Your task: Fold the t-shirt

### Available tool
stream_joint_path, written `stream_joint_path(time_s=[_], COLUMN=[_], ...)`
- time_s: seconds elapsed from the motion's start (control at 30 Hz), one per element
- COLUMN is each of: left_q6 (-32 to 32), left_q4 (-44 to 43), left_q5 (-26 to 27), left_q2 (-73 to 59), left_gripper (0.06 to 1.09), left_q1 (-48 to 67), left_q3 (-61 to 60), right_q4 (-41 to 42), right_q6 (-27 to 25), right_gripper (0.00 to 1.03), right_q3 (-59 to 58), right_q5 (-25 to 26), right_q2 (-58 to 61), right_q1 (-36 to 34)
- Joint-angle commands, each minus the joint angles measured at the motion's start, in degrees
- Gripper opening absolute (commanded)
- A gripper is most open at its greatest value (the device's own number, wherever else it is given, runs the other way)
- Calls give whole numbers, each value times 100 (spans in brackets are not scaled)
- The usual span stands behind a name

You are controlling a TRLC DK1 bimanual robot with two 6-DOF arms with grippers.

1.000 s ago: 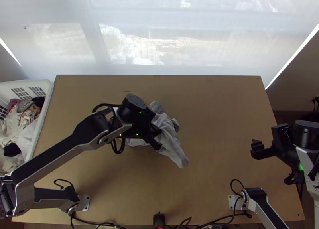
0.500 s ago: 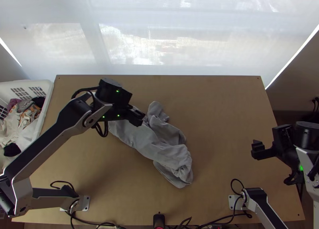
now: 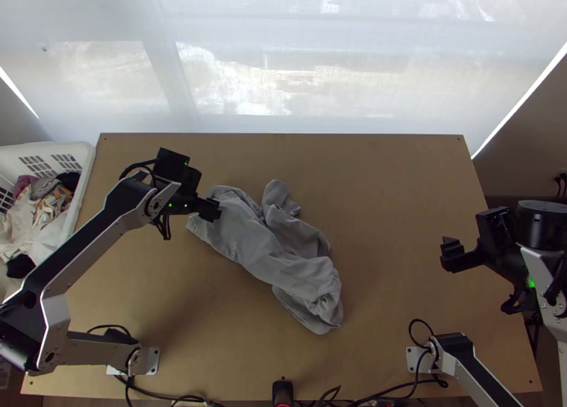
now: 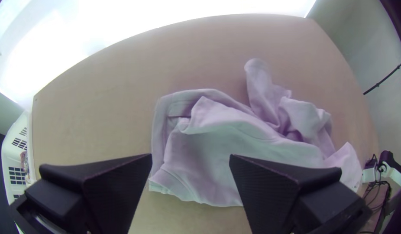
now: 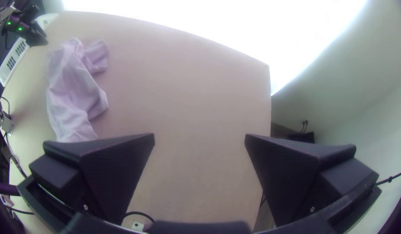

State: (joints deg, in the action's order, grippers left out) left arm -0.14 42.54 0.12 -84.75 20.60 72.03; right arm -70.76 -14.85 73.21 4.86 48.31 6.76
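Flattening the bunched t-shirt (image 3: 248,244) seems my step; left gripper (image 4: 190,158) and right gripper (image 5: 199,138) gape empty, so next I must pinch and stretch it.

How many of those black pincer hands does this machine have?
2. The left gripper, open, is above the left end of the t-shirt in the top view; the right gripper, also open, is near the table's right edge.
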Motion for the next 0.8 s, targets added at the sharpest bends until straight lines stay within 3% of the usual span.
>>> stream_joint_path(time_s=[0.0, 0.53, 0.77], left_q6=[-12, -311, -285], left_q4=[-405, -862, -853], left_q5=[-232, -372, -302], left_q2=[-340, -1483, -1835], left_gripper=[93, 92, 72], left_q1=[-74, 137, 260], left_q3=[-286, 435, 575], right_q4=[-43, -236, -228], right_q6=[9, -70, -79], right_gripper=[97, 97, 97], right_q3=[440, 449, 440], right_q5=[-240, -223, -223], right_q2=[275, 328, 380], right_q1=[220, 519, 528])
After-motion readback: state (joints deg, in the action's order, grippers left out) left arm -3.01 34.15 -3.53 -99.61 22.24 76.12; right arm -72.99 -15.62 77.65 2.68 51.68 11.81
